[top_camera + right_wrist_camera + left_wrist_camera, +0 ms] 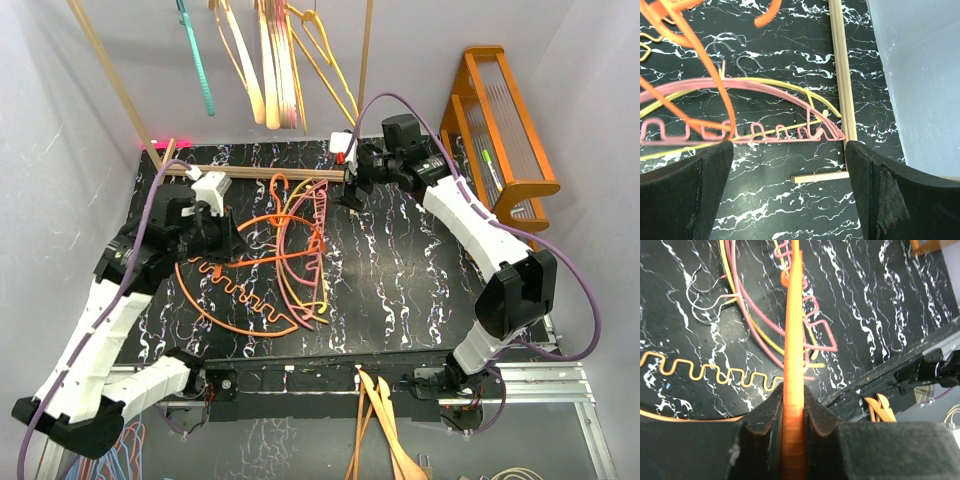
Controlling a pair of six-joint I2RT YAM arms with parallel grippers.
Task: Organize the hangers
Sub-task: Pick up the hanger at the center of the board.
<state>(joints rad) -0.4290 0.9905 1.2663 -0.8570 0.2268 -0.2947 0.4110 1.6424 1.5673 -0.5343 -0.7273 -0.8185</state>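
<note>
left hand [792, 401] tight around orange hanger [795, 315]; right hand [789, 150] wide open

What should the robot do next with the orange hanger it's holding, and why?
Probably lift it slowly. The left gripper is shut on the orange hanger, which crosses over the pink hanger and others on the table. Raising it should free it; the right gripper is open, holding nothing.
</note>
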